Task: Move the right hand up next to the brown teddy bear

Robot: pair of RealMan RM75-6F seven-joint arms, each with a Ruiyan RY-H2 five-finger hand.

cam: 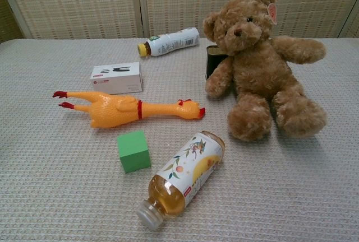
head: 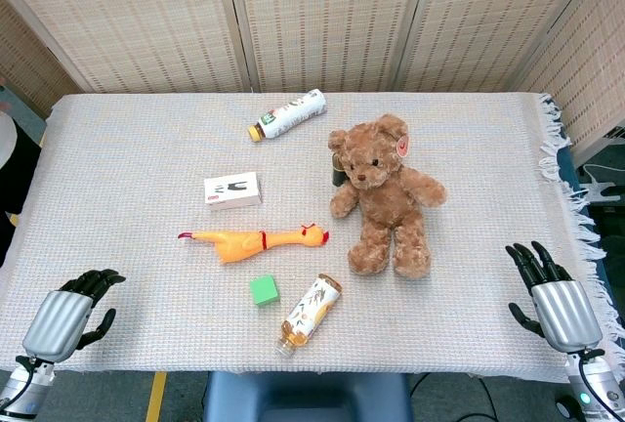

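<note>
The brown teddy bear [head: 384, 194] [cam: 259, 62] sits upright right of the table's centre, facing me, with a tag on its ear. My right hand [head: 549, 293] hovers at the table's front right corner, well to the right of the bear and nearer to me, fingers apart and holding nothing. At the front left corner is my left hand [head: 74, 312], fingers loosely curved, nothing in it. Neither hand shows in the chest view.
A yellow rubber chicken [head: 256, 239], a green cube [head: 264, 290] and a juice bottle [head: 309, 314] lie left of the bear. A white box [head: 232, 189] and a white bottle [head: 287, 114] lie further back. A dark object [head: 338, 170] stands behind the bear's arm.
</note>
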